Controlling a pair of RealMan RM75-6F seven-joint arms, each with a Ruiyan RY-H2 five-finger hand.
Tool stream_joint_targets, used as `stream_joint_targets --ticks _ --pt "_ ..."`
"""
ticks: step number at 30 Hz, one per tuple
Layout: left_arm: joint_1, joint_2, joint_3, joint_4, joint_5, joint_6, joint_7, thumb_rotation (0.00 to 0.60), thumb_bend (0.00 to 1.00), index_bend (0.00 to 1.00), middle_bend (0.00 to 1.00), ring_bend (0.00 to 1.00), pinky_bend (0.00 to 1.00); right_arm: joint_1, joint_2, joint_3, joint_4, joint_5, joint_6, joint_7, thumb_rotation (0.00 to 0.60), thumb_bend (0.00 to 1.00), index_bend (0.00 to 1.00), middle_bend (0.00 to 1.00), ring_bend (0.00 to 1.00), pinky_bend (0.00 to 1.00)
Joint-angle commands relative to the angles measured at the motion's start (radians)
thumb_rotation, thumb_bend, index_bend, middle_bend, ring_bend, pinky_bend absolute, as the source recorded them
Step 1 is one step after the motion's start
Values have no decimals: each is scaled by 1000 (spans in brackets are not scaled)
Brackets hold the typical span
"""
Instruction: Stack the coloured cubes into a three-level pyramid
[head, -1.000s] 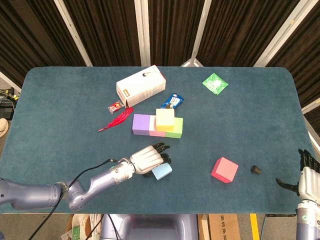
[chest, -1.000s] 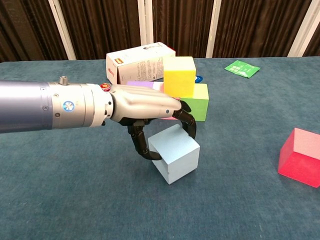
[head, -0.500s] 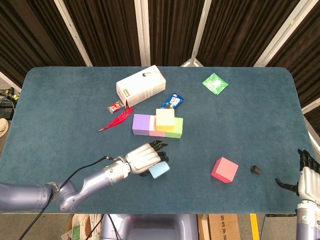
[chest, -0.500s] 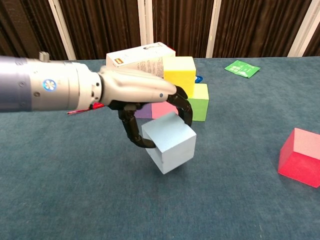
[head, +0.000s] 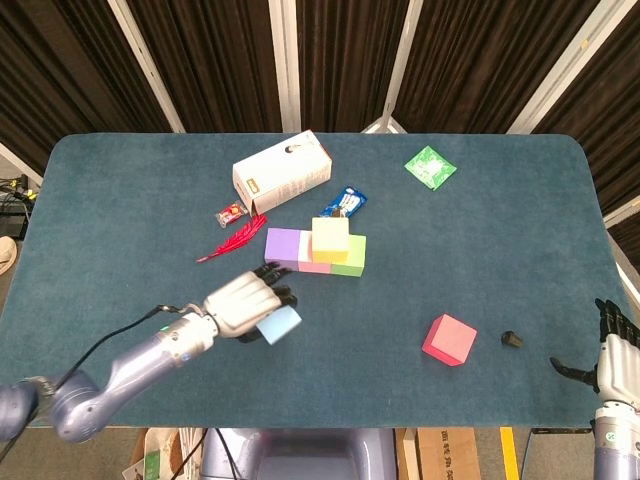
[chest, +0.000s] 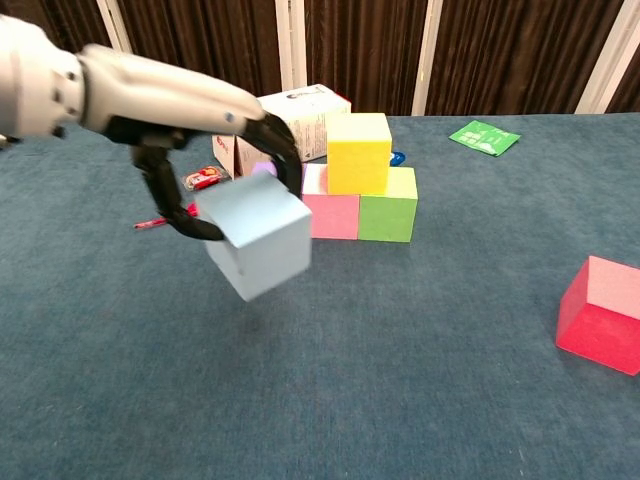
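While the left hand grips the light-blue cube beneath its curled fingers, the cube hangs above the table — lifted and carried left since a second ago.

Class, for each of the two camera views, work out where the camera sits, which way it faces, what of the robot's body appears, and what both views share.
Head view: high above the near edge, looking steeply down on the teal table; shows the left hand with its arm, and the right hand at the lower right corner.
Chest view: well above the table, looking down at a slant towards the dark curtain; only the left hand shows.
Shared: the light blue cube held by the left hand, the yellow cube on the block row, the red cube.
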Motion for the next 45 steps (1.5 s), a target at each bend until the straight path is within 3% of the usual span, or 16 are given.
stream_joint_targets --ticks 1,8,17,29,36,45 --pt "31 86 24 -56 -29 30 -3 600 452 293 277 0 0 -1 2 -1 -2 -1 -1 3 600 89 0 0 0 0" --pt "126 189 47 -49 -14 97 -91 600 446 289 272 0 0 -2 5 -4 -7 -10 -1 12 600 89 0 0 0 0" --pt "164 121 -4 23 -102 197 -115 600 443 283 267 0 0 2 -1 -8 -4 -8 -10 6 600 89 0 0 0 0" --pt "10 -10 -100 37 -457 283 100 600 437 282 260 0 0 7 -7 -9 2 -1 -15 -4 600 89 0 0 0 0" --pt "-138 -122 -186 77 -768 387 238 600 432 274 255 0 0 8 -6 -14 4 -17 -9 -13 600 89 0 0 0 0" --pt "-192 -217 -210 167 -878 431 287 600 431 272 248 0 0 -3 4 -58 14 -166 66 -48 600 89 0 0 0 0"
